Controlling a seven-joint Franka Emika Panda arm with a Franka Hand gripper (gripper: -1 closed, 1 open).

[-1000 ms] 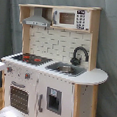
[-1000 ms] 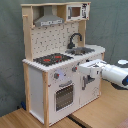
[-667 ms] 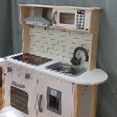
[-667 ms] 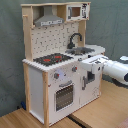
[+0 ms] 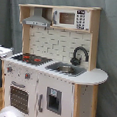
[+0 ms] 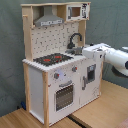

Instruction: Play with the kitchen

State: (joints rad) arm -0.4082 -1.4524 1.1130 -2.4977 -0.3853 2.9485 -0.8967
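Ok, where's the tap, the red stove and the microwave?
tap [image 5: 80,54], first exterior view, on its curved black spout.
hob [image 6: 52,59], second exterior view, on its black-red top.
microwave [image 5: 67,18], first exterior view, on its door.

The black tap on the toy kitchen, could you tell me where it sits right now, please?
In the first exterior view, the black tap stands behind the grey sink, right of the hob, below the microwave shelf.

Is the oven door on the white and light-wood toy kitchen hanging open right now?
No. In the second exterior view the oven door sits flat and shut against the front of the white and light-wood toy kitchen.
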